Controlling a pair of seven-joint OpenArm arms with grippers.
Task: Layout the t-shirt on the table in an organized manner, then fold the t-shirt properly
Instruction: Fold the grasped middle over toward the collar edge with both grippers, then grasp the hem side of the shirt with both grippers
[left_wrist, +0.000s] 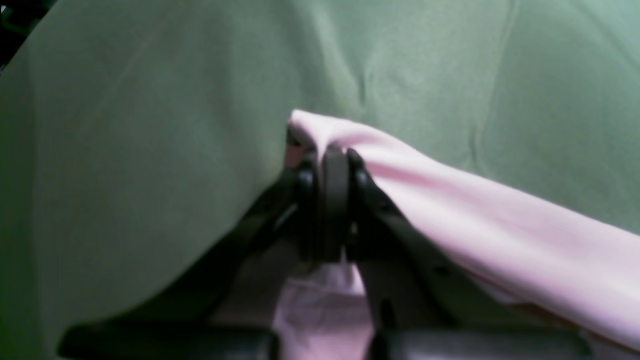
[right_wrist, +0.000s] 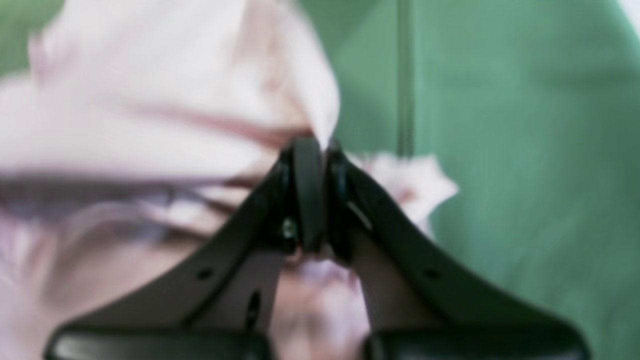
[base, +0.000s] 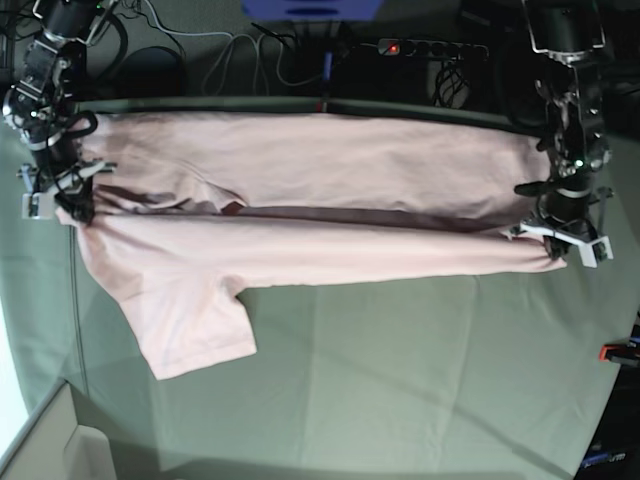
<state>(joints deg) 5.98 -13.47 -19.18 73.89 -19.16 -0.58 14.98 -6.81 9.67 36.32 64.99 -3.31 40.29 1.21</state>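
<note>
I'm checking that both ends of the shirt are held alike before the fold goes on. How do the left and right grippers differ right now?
The left gripper pinches a narrow, bunched end of the t-shirt, while the right gripper holds the wider end near the spread-out sleeve. In the base view the left gripper is on the right side of the table and the right gripper on the left. Both have jaws pressed on pink cloth, stretching the shirt between them.
</note>
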